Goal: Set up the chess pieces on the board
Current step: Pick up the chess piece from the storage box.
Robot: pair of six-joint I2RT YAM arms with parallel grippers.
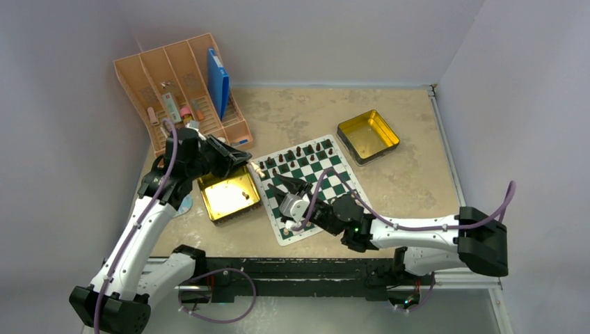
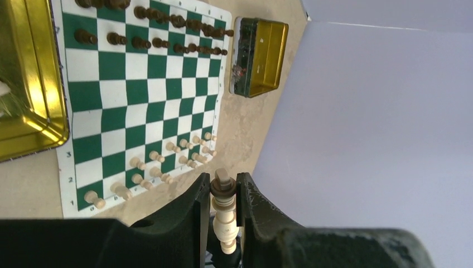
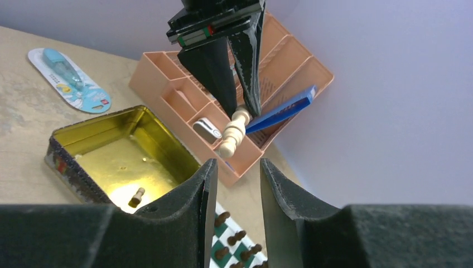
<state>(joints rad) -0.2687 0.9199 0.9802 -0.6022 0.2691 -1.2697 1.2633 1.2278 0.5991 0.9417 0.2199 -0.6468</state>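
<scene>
Board [image 2: 139,84]: dark chessmen [image 2: 167,42] set; light chess pieces [image 2: 167,162] partly set. Left gripper [image 2: 223,181] clamped on tall piece [image 2: 225,218]; right gripper [image 3: 234,167] jaws apart, empty. Stray piece [image 3: 136,196] in tin [image 3: 67,139]

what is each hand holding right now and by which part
The left hand pinches a light chess piece near one end; the rest sticks out free. The right hand holds nothing.

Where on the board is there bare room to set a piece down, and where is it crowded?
On the board, the four middle ranks are bare, bordered by dark chessmen on the far side and light chess pieces on the near side. Those edge ranks are crowded, and the right arm's fingers hang over the near ones.
</scene>
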